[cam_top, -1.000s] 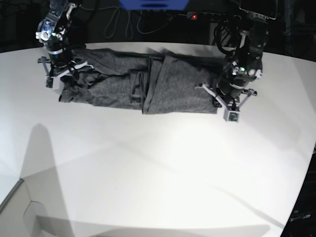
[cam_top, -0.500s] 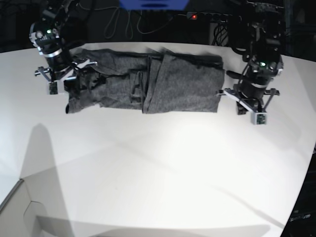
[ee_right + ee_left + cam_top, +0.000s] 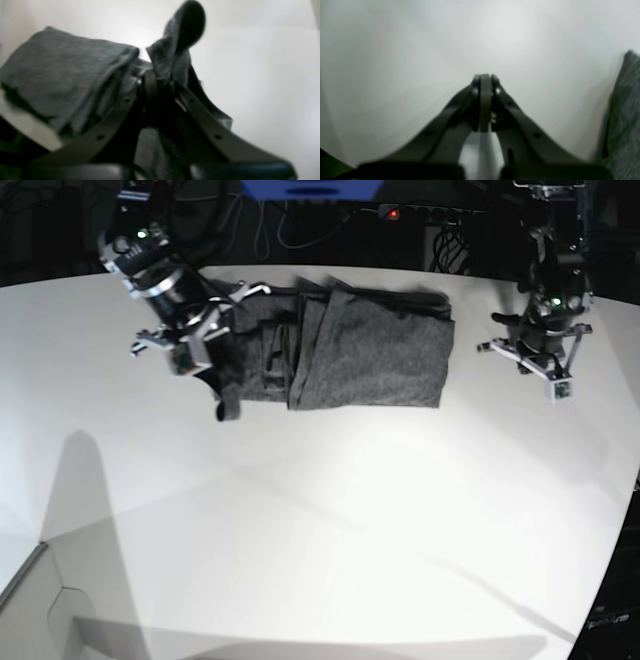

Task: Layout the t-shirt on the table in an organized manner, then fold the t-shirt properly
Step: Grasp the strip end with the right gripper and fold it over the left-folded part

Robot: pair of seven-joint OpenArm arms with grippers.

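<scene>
T-shirt (image 3: 345, 355) is lying as a long folded band at upper centre of table (image 3: 320, 530). Right gripper (image 3: 160, 82) is pinching the shirt's end, cuff dangling loose. Left gripper (image 3: 483, 82) is hanging closed w/ nothing in it, over bare table right of the shirt. Risk: one-sided carry is likely dragging layers askew; dangling cuff may get trapped under the fold.
</scene>
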